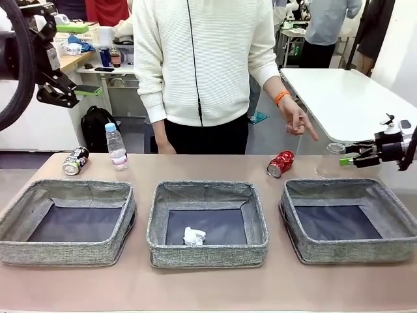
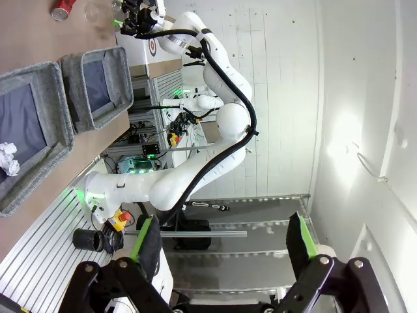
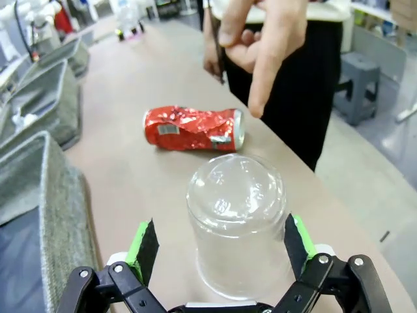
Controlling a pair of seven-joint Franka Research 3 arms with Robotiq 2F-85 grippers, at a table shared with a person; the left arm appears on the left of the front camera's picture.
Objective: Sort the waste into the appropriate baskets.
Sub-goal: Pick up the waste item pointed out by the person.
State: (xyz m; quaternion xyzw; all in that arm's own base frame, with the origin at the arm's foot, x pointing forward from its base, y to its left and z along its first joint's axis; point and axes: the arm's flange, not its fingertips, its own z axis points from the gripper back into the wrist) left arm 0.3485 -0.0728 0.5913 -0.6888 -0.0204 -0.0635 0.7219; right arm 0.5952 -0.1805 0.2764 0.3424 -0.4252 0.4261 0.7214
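Clear plastic is forming the target. The transparent, thin-walled plastic cup (image 3: 238, 215) is standing base-up on the table (image 3: 150, 182), sitting between the green pads (image 3: 143, 248) of the right gripper (image 3: 221, 248). We are holding those jaws fully apart, with a gap showing at the left side of the cup and nothing clamped. Just beyond the cup, the crushed red metal can (image 3: 192, 128) is lying on its side. The person's hand (image 3: 260, 39) is pointing a finger down over it. The nearest grey woven-fabric basket (image 3: 52, 195) is lying alongside the gripper, close by one of its fingers.

We are keeping the left gripper (image 2: 223, 244) raised well clear of the table, jaws likewise apart and holding nothing.

Hazards we are watching for:
- The cup is looking light and flexible. Closing hard is likely to buckle it, and closing off-centre is likely to squirt it forward into the can.
- The person's finger is hovering close ahead, so any forward overshoot is risking contact.
- Swinging sideways too low is risking a snag on the soft basket wall.

Markings: the red can is carrying a small white panel of print, too fine for us to read. No lettering is showing on the cup.
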